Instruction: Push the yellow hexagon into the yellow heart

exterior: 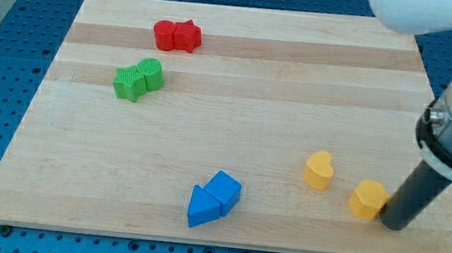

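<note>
Nearest us, at the view's bottom right, my tip (395,225) is down on the wooden board (241,61), touching the right side of the yellow hexagon (367,199). No jaws here: we carry only a bare rod, holding nothing, set behind the block so a leftward slide drives it. The hexagon sits near the yellow heart (318,169), not touching; the heart lies left and slightly toward the view's top, so we judge the push needs a little upward bias. 2 blue blocks (212,198) huddle at bottom centre. Farther: 2 green blocks (138,79), then 2 red blocks (177,35), well apart from our line.
</note>
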Tool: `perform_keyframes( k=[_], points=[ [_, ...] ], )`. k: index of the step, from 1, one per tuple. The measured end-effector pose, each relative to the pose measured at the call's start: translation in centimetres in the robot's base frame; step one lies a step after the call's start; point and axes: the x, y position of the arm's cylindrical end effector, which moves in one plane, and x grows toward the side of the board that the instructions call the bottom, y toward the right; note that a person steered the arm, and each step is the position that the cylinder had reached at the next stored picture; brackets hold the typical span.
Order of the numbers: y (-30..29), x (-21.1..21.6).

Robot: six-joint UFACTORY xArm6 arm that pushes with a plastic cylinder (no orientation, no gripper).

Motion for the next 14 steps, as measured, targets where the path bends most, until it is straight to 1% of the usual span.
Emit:
perform_keyframes(
  k=[5,6,7,8,9,10,14],
  points=[
    [-7.8,0.1],
    [-8.1,1.7],
    [-5.6,2.9],
    [-1.8,2.9],
    [-0.3,2.5],
    [-0.3,0.1],
    [-3.6,-3.8]
  ],
)
